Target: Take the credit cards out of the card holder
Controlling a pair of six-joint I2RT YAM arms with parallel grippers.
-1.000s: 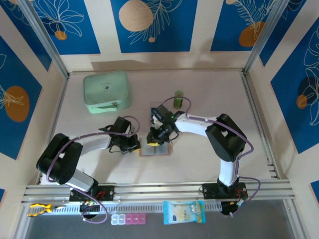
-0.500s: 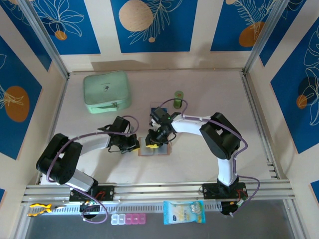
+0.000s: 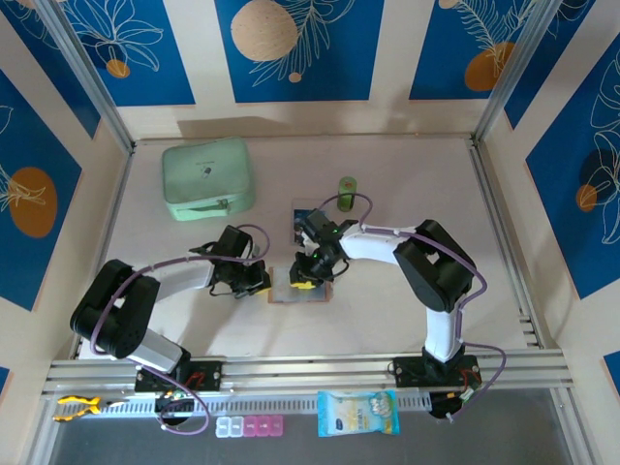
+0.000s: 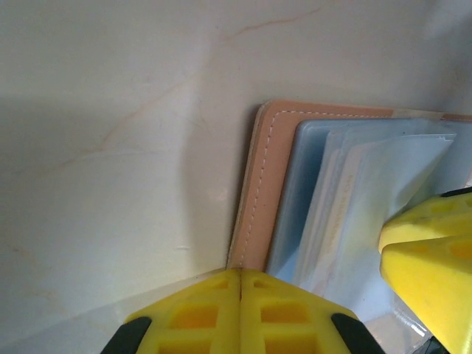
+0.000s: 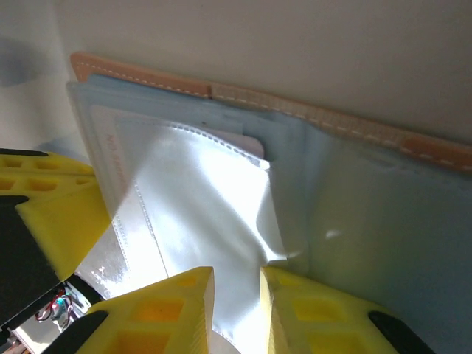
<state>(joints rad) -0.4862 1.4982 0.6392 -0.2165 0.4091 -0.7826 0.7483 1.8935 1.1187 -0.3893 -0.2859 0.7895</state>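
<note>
The right gripper (image 5: 236,287), its yellow fingers partly open, is around a glossy clear plastic sleeve (image 5: 199,206) that rises from the inside of the small, flat tan-pink leather card holder (image 5: 310,110). The left gripper (image 4: 241,291) has its two yellow pads pressed flat together with nothing between them. Its tips are set against the stitched outer edge of the card holder's left half, and one finger of the right gripper sits just beside them, over the pockets.

Inside, the card holder shows greyish-blue pockets and pale layered inserts — whether any of these layers is a card cannot be told.

Seen from above, the card holder lies spread open and face up on the pale marbled table (image 3: 387,310). It sits at mid-table, with the left gripper at its left side and the right gripper over its middle.

A small blue-faced credit card (image 3: 303,215) lies flat on the table just beyond the right wrist, apart from the card holder and partly covered by the arm. Behind it stands a short green cylinder (image 3: 347,186). Well off to the left, toward the rear, rests a mint-green rectangular zip case (image 3: 207,177).

Below the rail at the near edge lie a blue-and-white packet (image 3: 357,413) and a strip of white and pink pill boxes (image 3: 250,426).
</note>
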